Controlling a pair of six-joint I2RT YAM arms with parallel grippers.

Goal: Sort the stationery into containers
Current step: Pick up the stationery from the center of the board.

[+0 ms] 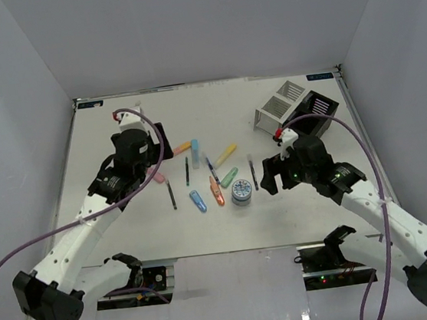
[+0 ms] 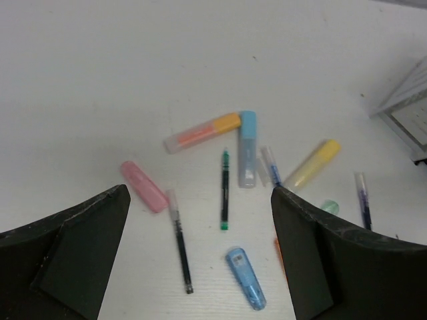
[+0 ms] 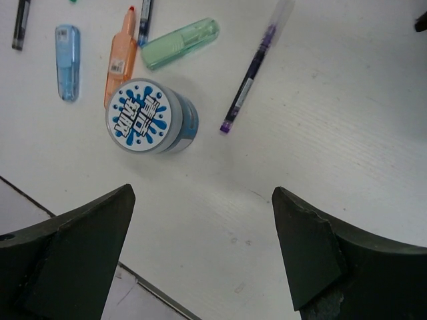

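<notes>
Pastel markers lie mid-table: pink (image 1: 157, 176), orange-pink (image 1: 182, 148), light blue (image 1: 195, 152), yellow (image 1: 226, 155), green (image 1: 229, 177), orange (image 1: 216, 191), blue (image 1: 197, 201). Thin dark pens (image 1: 172, 193) lie among them. The round blue-white roll (image 1: 241, 192) stands at their near right. My left gripper (image 1: 156, 160) is open and empty, above the pink marker (image 2: 143, 187) and a black pen (image 2: 179, 241). My right gripper (image 1: 270, 170) is open and empty, right of the roll (image 3: 150, 117) and a purple pen (image 3: 257, 63). The white box (image 1: 280, 102) and the black box (image 1: 317, 108) stand at the far right.
The table's near edge (image 3: 40, 207) shows just below the roll in the right wrist view. A corner of the white box (image 2: 407, 100) shows at the right of the left wrist view. White walls enclose the table on three sides.
</notes>
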